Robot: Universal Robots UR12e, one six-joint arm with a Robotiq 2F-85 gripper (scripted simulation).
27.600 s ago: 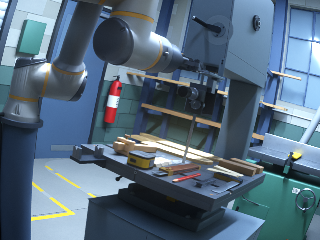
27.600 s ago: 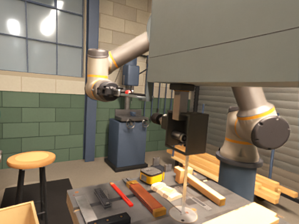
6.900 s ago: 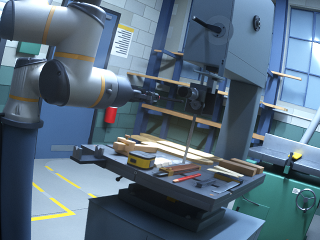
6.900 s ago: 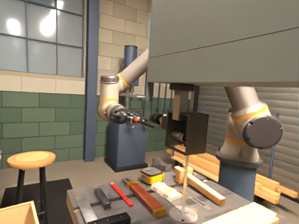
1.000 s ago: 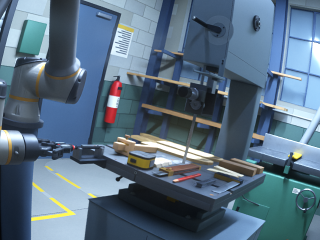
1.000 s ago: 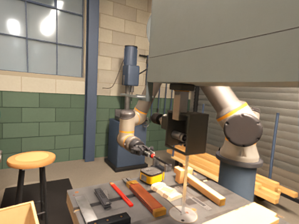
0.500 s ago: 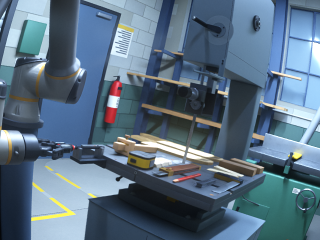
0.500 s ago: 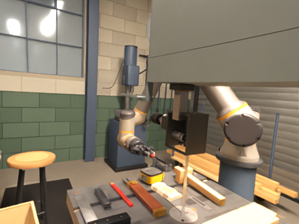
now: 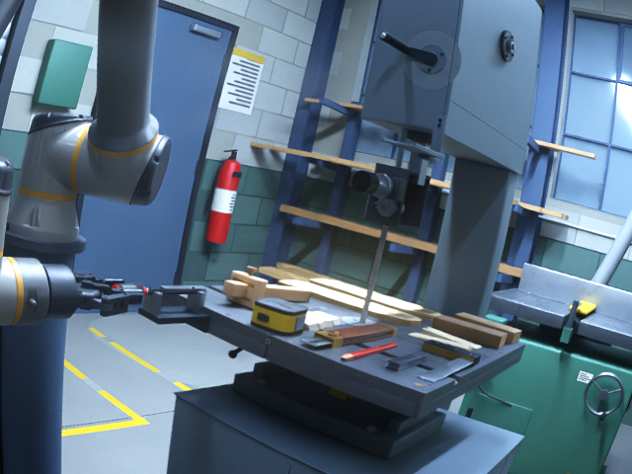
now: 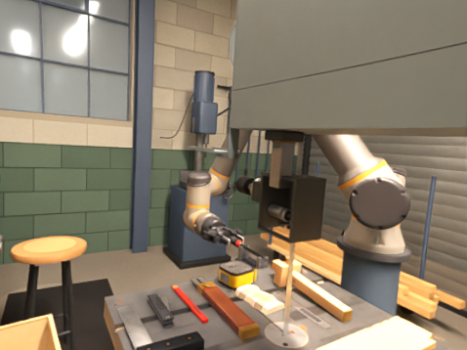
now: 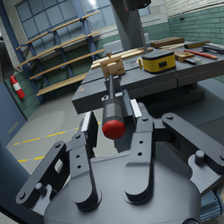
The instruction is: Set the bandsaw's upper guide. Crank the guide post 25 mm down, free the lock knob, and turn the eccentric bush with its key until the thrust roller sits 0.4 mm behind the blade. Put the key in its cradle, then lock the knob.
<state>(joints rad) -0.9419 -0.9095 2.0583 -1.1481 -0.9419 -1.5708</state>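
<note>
At the left end of the bandsaw table, the key with its red end cap lies in its cradle, and my gripper sits open around its handle, holding nothing. The guide block hangs on its post above the blade, with the lock knob on its left side. The crank handle is on the upper saw housing. The thrust roller is too small to make out.
The saw table carries a yellow tape measure, wooden blocks, a red pencil and rulers. A jointer stands to the right, a stool to the far side.
</note>
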